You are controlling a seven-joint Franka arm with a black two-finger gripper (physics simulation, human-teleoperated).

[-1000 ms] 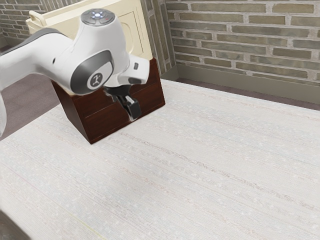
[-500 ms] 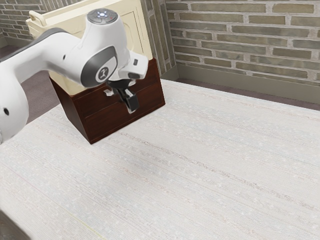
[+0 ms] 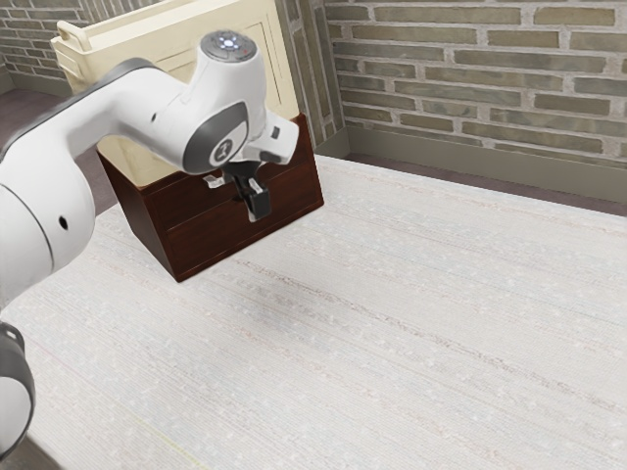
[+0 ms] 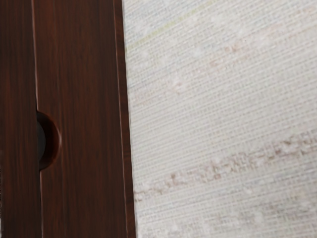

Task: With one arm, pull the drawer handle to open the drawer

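Exterior view looks down from well back, cabinet (image 3: 201,243) at 11 o'clock. Close wrist view shares cabinet and surface (image 3: 392,323).

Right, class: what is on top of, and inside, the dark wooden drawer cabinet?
A cream panelled case sits on the cabinet, partly covered by the robot arm. The cabinet's inside is hidden by its front; the rounded cut-out there looks dark.

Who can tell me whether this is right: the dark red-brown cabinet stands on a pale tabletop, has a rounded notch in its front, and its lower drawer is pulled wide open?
Not quite: the lower drawer isn't pulled wide open. The exterior view shows its front flush with the cabinet. The pale tabletop and rounded notch are right.
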